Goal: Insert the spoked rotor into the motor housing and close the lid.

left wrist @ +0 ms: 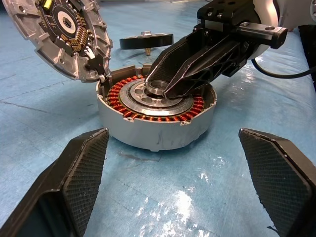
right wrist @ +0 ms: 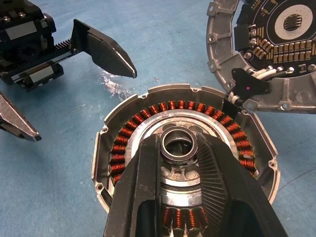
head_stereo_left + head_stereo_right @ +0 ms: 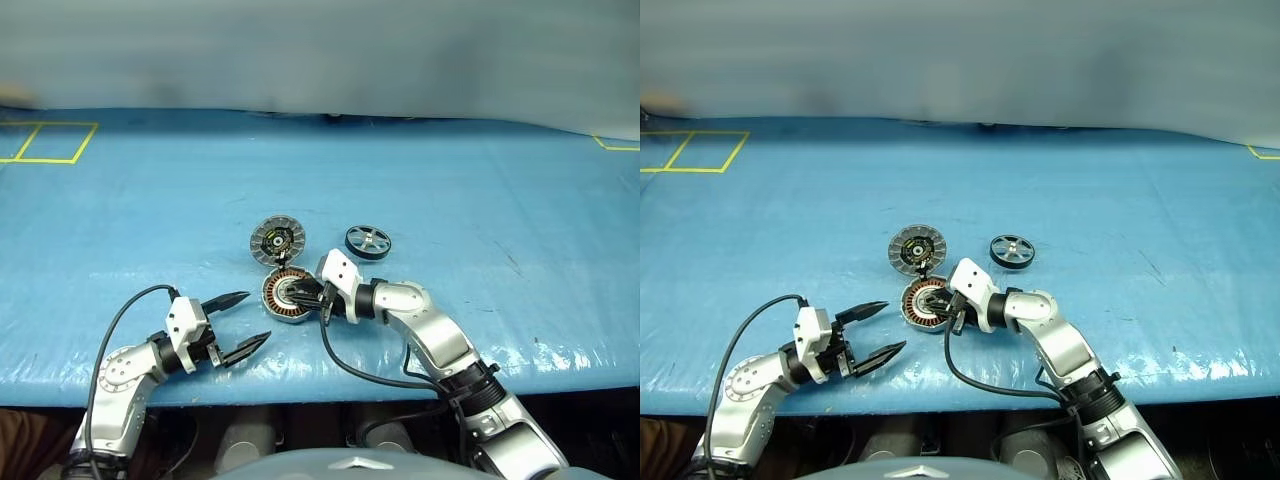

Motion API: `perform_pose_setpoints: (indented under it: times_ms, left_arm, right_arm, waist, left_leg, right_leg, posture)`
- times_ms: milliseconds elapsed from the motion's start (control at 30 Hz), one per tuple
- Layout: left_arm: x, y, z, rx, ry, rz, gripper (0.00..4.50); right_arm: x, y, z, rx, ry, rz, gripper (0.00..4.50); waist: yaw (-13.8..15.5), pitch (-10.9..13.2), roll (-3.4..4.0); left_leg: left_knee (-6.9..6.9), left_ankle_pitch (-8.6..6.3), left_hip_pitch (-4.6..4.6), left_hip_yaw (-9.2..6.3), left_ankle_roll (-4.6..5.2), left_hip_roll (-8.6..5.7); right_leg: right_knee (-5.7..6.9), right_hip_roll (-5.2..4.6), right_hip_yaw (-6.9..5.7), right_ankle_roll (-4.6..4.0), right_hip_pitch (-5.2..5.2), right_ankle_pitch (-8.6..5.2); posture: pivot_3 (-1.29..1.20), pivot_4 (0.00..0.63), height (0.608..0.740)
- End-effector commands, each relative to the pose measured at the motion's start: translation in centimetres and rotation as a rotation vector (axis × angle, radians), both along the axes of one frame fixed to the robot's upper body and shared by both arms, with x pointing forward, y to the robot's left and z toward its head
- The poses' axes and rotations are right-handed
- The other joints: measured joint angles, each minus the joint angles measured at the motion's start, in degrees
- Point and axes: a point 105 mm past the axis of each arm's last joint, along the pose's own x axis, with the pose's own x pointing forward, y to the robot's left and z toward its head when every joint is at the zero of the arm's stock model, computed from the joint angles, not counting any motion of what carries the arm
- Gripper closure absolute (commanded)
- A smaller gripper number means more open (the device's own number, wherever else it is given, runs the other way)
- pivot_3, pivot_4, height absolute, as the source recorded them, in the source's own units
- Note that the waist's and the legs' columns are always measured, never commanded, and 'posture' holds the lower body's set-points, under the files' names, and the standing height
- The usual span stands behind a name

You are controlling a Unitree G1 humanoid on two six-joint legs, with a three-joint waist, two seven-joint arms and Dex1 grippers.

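The right gripper (image 2: 180, 148) reaches level across the housing (image 3: 288, 297), its two fingers closed on a small metal ring (image 2: 180, 144) held right over the pale centre inside the copper windings. The ring looks like a bearing or collar — I cannot tell whether it is seated or loose.

The housing stands near the table's (image 3: 500, 180) front edge, about midway along it. The lid (image 3: 276, 240) stands open, tilted up steeply just behind it, touching its rim where a short cable joins them. The rotor (image 3: 367, 241) lies flat a little toward the right edge, apart from both and untouched.

To do this step well, the right gripper should keep the ring square to the hub and press straight down, not sideways, since a tilted ring would likely jam and the light housing could slide on the blue sheet. Once it sits flush, let go and lift clear without snagging the cable.

The left gripper (image 3: 238, 322) hovers level just off the housing's left side, near the front edge, jaws spread wide and holding nothing — well placed to brace the housing wall if it shifts.
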Motion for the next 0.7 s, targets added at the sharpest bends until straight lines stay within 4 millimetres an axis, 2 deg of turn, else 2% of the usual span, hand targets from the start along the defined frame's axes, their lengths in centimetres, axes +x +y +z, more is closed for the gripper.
perform_pose_setpoints:
  times_ms: [33,400,467,500,600,700]
  left_arm:
    - [0.0,-0.07,0.32,-0.008,-0.023,0.003,0.0]
    - [-0.06,0.06,0.06,-0.008,-0.018,0.012,0.0]
    - [-0.04,0.11,0.08,-0.007,-0.019,0.014,0.0]
    - [-0.04,0.12,0.08,-0.007,-0.019,0.015,0.0]
    - [-0.04,0.14,0.08,-0.006,-0.019,0.016,0.0]
    - [-0.04,0.16,0.05,-0.006,-0.017,0.017,0.0]
  right_arm:
    - [0.5,-0.02,0.58,0.007,-0.026,-0.016,3.8]
    - [0.19,0.13,0.69,0.006,-0.028,0.005,3.8]
    - [0.11,0.12,0.61,0.002,-0.027,0.011,3.09]
    - [0.04,0.14,0.63,0.002,-0.028,0.015,2.91]
    - [0.0,0.27,0.84,0.011,-0.035,0.017,1.95]
    - [0.05,0.43,1.29,0.036,-0.037,0.016,1.95]
  waist:
    - [0.0,0.0,0.0]
    - [-0.02,0.0,0.0]
    - [-0.01,0.0,0.0]
    - [0.0,0.0,0.0]
    - [-0.01,0.0,0.0]
    - [-0.01,0.0,0.0]
  left_leg:
    - [0.0,0.0,0.0,0.0,-0.01,0.0]
    - [0.0,-0.08,0.0,0.0,-0.15,0.0]
    - [0.0,-0.08,0.01,0.0,-0.15,0.0]
    - [0.0,-0.08,0.01,0.0,-0.15,0.0]
    - [0.0,-0.08,0.01,0.0,-0.14,0.0]
    - [0.0,-0.08,0.01,0.0,-0.14,0.0]
  right_leg:
    - [0.0,0.0,0.0,0.0,0.0,0.0]
    - [0.0,0.0,-0.01,0.0,0.0,0.0]
    - [0.01,0.0,0.0,0.0,0.0,0.0]
    - [0.01,0.0,-0.01,0.0,0.0,0.0]
    - [0.0,0.0,0.0,0.0,0.01,0.0]
    - [0.01,0.0,-0.01,0.0,0.0,0.0]
  posture:
    - [0.0,0.15,0.74]
    - [0.0,0.15,0.74]
    - [0.0,0.15,0.74]
    - [0.0,0.15,0.74]
    - [0.0,0.15,0.74]
    - [0.0,0.15,0.74]
